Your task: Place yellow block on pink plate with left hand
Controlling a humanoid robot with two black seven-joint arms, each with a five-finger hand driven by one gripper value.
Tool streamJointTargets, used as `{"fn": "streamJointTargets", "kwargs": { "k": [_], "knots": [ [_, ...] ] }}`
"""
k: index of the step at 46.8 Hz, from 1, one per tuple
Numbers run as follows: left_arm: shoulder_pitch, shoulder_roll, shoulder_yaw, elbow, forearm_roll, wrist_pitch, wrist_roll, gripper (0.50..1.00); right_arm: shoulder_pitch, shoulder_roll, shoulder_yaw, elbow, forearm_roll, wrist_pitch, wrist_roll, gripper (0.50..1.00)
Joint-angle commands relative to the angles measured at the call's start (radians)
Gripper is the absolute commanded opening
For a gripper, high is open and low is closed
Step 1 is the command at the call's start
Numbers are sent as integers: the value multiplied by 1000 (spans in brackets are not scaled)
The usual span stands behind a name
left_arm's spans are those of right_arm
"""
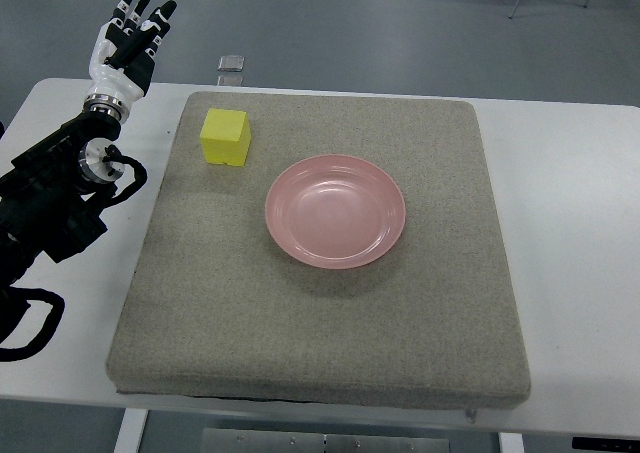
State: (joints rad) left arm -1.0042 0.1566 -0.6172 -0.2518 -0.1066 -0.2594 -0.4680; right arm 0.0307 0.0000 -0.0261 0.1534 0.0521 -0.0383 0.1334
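Left hand (130,35) open, yellow block (225,137) beside pink plate (335,211)

left arm (45,208) cut off at left edge, small grey object (232,64) too small to identify

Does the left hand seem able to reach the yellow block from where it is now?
Probably yes. The left hand is open beyond the mat's far left corner, and the yellow block stands alone near that corner with nothing between them.
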Motion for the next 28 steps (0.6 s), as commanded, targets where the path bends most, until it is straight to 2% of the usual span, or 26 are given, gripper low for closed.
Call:
{"fn": "streamJointTargets", "kwargs": {
  "k": [1,28],
  "knots": [
    [1,0,4,0,1,2,0,992,0,0,0,0,0,0,0,924],
    [-5,-2,-3,-10,-10,-4,-6,992,0,0,0,0,0,0,0,924]
  ]
}}
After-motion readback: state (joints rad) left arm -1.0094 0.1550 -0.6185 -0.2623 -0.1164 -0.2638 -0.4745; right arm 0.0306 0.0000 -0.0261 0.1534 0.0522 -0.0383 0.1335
